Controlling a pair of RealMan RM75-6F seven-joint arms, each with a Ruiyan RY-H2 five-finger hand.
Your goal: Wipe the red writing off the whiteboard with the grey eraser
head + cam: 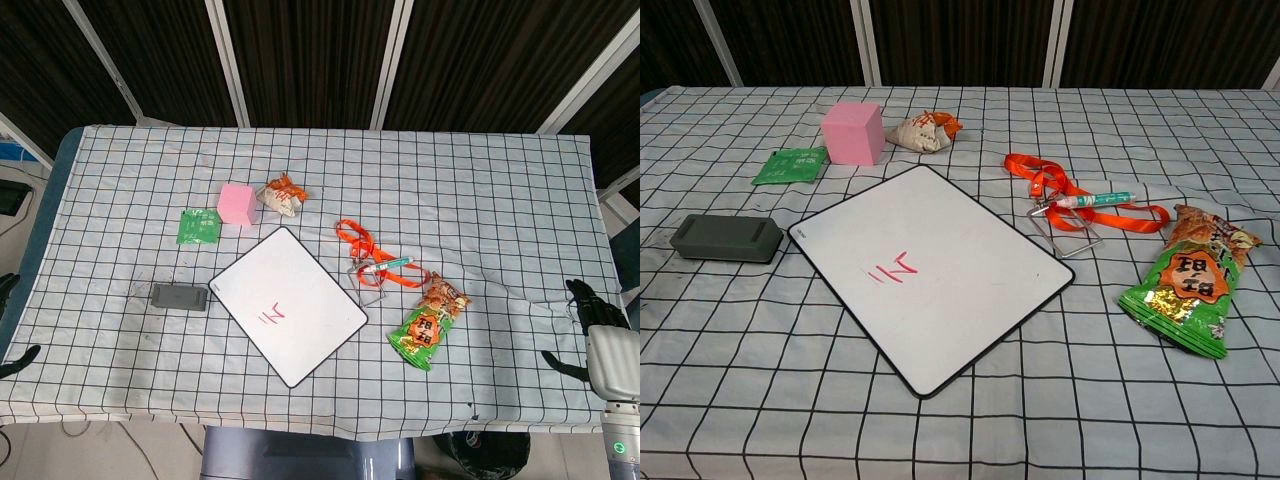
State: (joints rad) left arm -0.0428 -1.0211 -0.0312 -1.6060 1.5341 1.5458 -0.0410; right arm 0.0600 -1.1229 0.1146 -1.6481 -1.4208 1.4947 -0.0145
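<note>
Whiteboard (288, 304) lies mid-table, red writing (271, 314) near its front half (unwiped); grey eraser (180, 297) just left of it. Right hand (598, 335) at the table's right edge, fingers spread, empty. Left hand (12, 330) mostly out of frame, fingers spread, empty.

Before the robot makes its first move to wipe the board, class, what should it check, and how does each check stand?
1. Grey eraser lies free on the cloth, beside the whiteboard: ok.
2. Red writing uncovered: ok.
3. Nothing rests on the whiteboard: ok.
4. Left hand empty: ok.
5. Right hand empty, fingers apart: ok.
</note>
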